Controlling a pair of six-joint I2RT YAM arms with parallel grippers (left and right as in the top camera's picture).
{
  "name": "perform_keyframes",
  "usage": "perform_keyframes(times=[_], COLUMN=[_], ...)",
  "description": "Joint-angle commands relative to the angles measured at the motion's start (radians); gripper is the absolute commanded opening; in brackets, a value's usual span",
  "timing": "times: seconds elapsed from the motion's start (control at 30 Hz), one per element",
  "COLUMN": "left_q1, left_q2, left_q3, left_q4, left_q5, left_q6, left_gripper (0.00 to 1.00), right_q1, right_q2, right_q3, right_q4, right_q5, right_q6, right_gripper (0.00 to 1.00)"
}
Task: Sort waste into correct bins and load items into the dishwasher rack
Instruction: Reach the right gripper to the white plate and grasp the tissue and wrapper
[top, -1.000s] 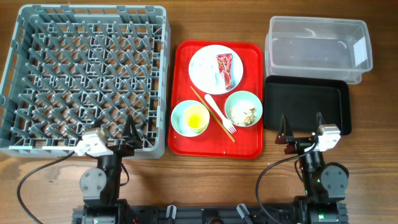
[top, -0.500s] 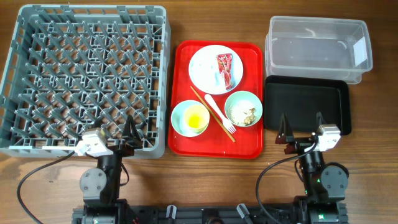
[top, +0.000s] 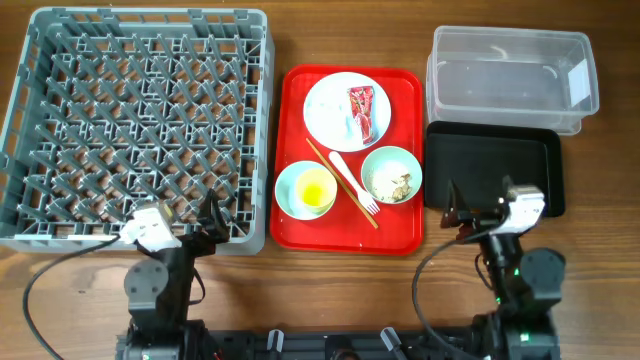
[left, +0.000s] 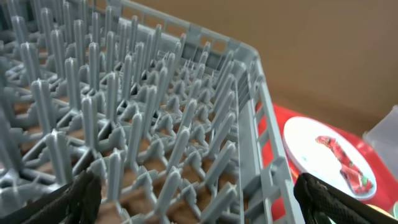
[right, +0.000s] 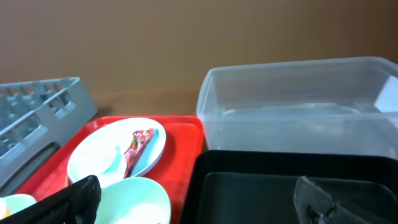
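Left pincer at the near corner of the grey rack and right pincer over the black tray are both spread wide holding nothing, and the red-and-white wrapper lies on the white plate on the red tray.

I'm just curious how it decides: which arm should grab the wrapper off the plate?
Probably right: the right gripper is open and nearer the wrapper, and both bins, the tub and black tray, lie on its side.
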Motion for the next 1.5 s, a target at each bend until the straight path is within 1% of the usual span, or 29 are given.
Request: perform_keyframes(times=[0.0, 0.07, 0.1, 0.17, 0.23, 0.27, 0.33, 0.37, 0.4, 0.43, 0.53, 0.63, 0.67, 0.7, 0.8, 0.87, 0.9, 0.97, 1.07, 1.2, 1.23, 1.3, 1.37, 1.47], left_q1=[0.007, 0.007, 0.007, 0.007, 0.007, 0.007, 0.007, 0.007, 0.007, 0.007, 0.007, 0.007, 0.007, 0.007, 0.007, 0.007, 0.007, 0.007, 0.007, 0.007, 0.007, 0.007, 0.007, 0.007], left_q2=[0.134, 0.209, 0.282, 0.375, 0.47, 0.503, 0.563, 0.579, 0.585, 0.585, 0.583, 0.583, 0.583, 0.583, 0.583, 0.583, 0.583, 0.583, 0.583, 0.583, 0.583, 0.583, 0.583, 0.583], left_q3=[0.142, 0.2, 0.257, 0.329, 0.409, 0.442, 0.509, 0.527, 0.532, 0.532, 0.532, 0.532, 0.532, 0.532, 0.532, 0.532, 0.532, 0.532, 0.532, 0.532, 0.532, 0.532, 0.532, 0.532], left_q4=[-0.045, -0.069, -0.102, -0.144, -0.197, -0.222, -0.264, -0.273, -0.273, -0.273, -0.274, -0.274, -0.273, -0.273, -0.273, -0.273, -0.273, -0.273, -0.273, -0.273, -0.273, -0.273, -0.273, -0.273], left_q5=[0.007, 0.003, -0.009, -0.011, -0.01, -0.01, -0.01, -0.01, -0.01, -0.01, -0.006, -0.007, -0.007, -0.007, -0.006, -0.006, -0.006, -0.006, -0.007, -0.007, -0.006, -0.007, -0.007, -0.007], left_q6=[0.026, 0.025, 0.024, 0.024, 0.024, 0.024, 0.024, 0.024, 0.024, 0.024, 0.024, 0.024, 0.024, 0.024, 0.024, 0.024, 0.024, 0.024, 0.024, 0.024, 0.024, 0.024, 0.024, 0.024], left_gripper=[1.0, 1.0, 1.0, 1.0, 1.0, 1.0, 1.0, 1.0, 1.0, 1.0, 1.0, 1.0, 1.0, 1.0, 1.0, 1.0, 1.0, 1.0, 1.0, 1.0, 1.0, 1.0, 1.0, 1.0], right_q1=[-0.005, -0.005, -0.005, -0.005, -0.001, 0.003, 0.027, 0.038, 0.042, 0.042, 0.042, 0.046, 0.056, 0.087, 0.18, 0.259, 0.284, 0.334, 0.381, 0.402, 0.406, 0.422, 0.435, 0.437], right_q2=[0.189, 0.317, 0.426, 0.561, 0.748, 0.806, 0.966, 1.033, 1.084, 1.112, 1.135, 1.135, 1.135, 1.135, 1.145, 1.184, 1.212, 1.313, 1.534, 1.728, 1.776, 1.849, 1.895, 1.946], right_q3=[0.157, 0.266, 0.364, 0.496, 0.704, 0.775, 0.998, 1.094, 1.17, 1.206, 1.222, 1.222, 1.223, 1.224, 1.234, 1.281, 1.317, 1.453, 1.662, 1.681, 1.681, 1.68, 1.68, 1.68], right_q4=[-0.033, -0.08, -0.124, -0.189, -0.328, -0.383, -0.564, -0.627, -0.655, -0.651, -0.62, -0.535, -0.523, -0.524, -0.524, -0.532, -0.551, -0.634, -0.784, -0.806, -0.805, -0.805, -0.802, -0.798], right_q5=[-0.103, -0.152, -0.2, -0.259, -0.306, -0.313, -0.313, -0.309, -0.31, -0.313, -0.356, -0.507, -0.488, -0.415, -0.283, -0.195, -0.17, -0.118, -0.069, -0.075, -0.078, -0.077, -0.073, -0.07], right_q6=[-0.039, -0.045, -0.071, -0.103, -0.141, -0.168, -0.224, -0.232, -0.225, -0.218, -0.09, -0.092, -0.09, -0.085, -0.086, -0.123, -0.139, -0.177, -0.198, -0.148, -0.141, -0.125, -0.116, -0.06], right_gripper=[1.0, 1.0, 1.0, 1.0, 1.0, 1.0, 1.0, 1.0, 1.0, 1.0, 1.0, 1.0, 1.0, 1.0, 1.0, 1.0, 1.0, 1.0, 1.0, 0.99, 0.96, 0.94, 0.93, 0.89])
